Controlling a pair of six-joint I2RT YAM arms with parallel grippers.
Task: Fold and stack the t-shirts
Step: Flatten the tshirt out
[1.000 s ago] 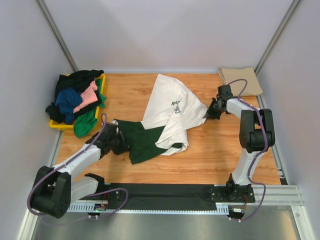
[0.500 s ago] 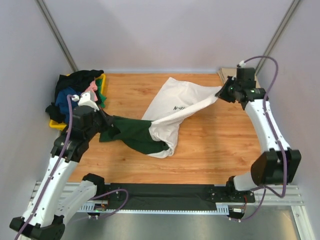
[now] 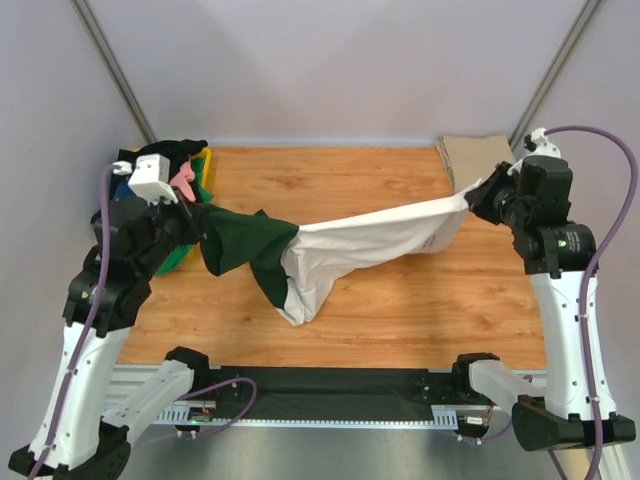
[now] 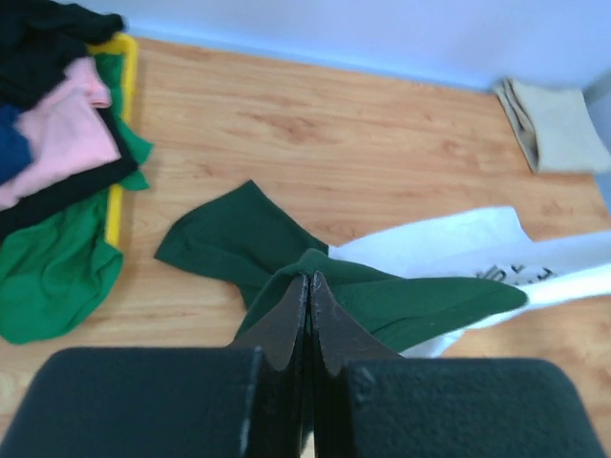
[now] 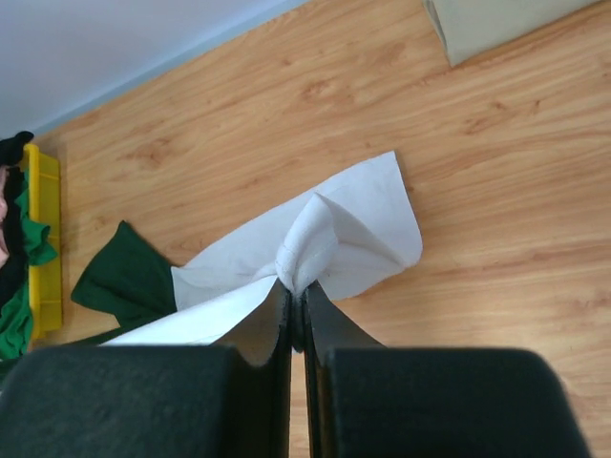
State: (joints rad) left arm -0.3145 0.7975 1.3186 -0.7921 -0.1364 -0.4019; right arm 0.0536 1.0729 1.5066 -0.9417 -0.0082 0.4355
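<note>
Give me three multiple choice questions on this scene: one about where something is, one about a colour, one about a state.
1. Where does the folded tan t-shirt lie?
A. At the far right corner of the table
B. In the tray
C. Under the left arm

2. What colour is the sleeve that the left tool grips?
A. Pink
B. Dark green
C. Blue

3. In what state is the cream t-shirt?
A. Folded flat
B. Crumpled in a pile
C. Stretched between both tools

Answers:
1 A: it sits by the back wall on the right.
2 B: dark green cloth is pinched in the shut left tool.
3 C: the right tool pinches the cream end, the left the sleeve.
</note>
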